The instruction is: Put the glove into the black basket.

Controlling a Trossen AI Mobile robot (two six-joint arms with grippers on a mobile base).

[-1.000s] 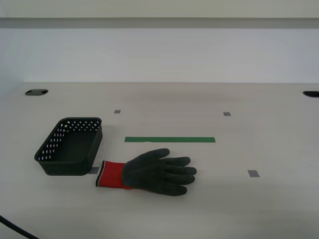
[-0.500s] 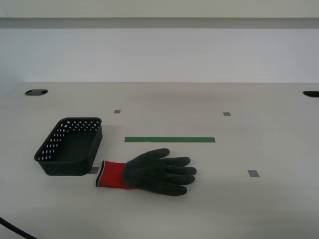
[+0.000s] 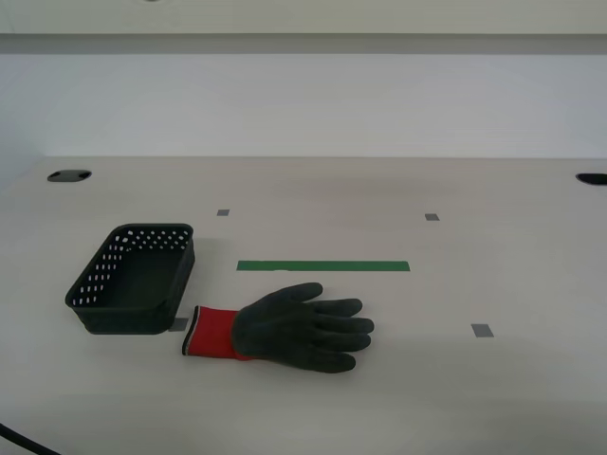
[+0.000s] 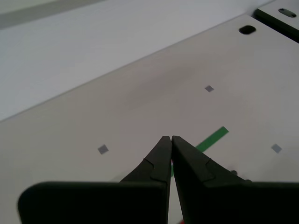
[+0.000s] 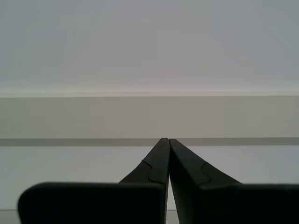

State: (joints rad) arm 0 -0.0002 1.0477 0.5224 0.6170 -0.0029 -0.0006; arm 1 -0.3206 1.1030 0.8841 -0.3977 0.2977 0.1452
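The glove [image 3: 285,329] lies flat on the table, its red cuff toward the black basket and its dark fingers toward the exterior view's right. The black basket [image 3: 133,278] stands just beside the cuff, at the exterior view's left, with nothing in it. My second gripper [image 4: 168,140] is shut and empty, held above the table and looking over the green tape [image 4: 211,139]. My first gripper [image 5: 165,140] is shut and empty, facing the wall. Neither arm shows in the exterior view.
A green tape strip [image 3: 322,266] lies behind the glove. Small grey markers [image 3: 483,330] dot the table. Dark holes sit at the back corners [image 3: 68,175]. A black cable [image 3: 24,441] crosses the near corner at the exterior view's left.
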